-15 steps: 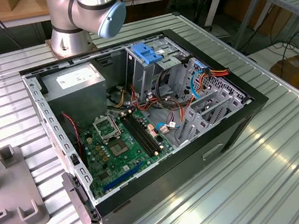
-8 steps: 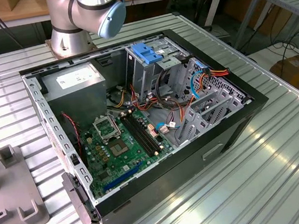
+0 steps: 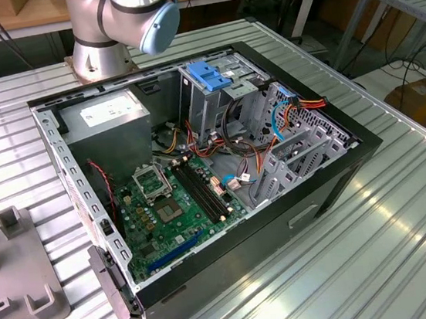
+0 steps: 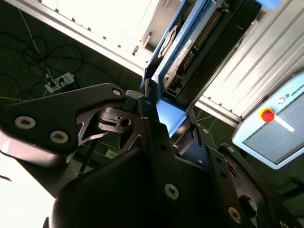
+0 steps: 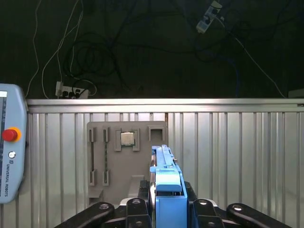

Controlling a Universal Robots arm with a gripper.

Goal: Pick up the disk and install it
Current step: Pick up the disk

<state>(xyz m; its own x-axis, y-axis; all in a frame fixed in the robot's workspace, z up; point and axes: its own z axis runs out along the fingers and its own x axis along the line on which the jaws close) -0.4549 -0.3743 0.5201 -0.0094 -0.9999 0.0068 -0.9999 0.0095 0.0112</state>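
Disk (image 5: 167, 183), a thin slab framed in glossy blue plastic, sits edge-on in the gripper (image 5: 168, 204), whose matte black jaws are clamped on it (dark body and connector pins face the second wrist view); ribbed metal table (image 5: 237, 156) lies beyond.

The disk (image 5: 168, 187) — bright blue rail, dark body.

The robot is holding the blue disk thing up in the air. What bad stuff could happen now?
1. The jaws pinch just one end of the disk, and the rest sticks out past them. It might tip or slip out.
2. Red and orange cables lie next to the drive cage. The disk might snag or squash them on its way in.
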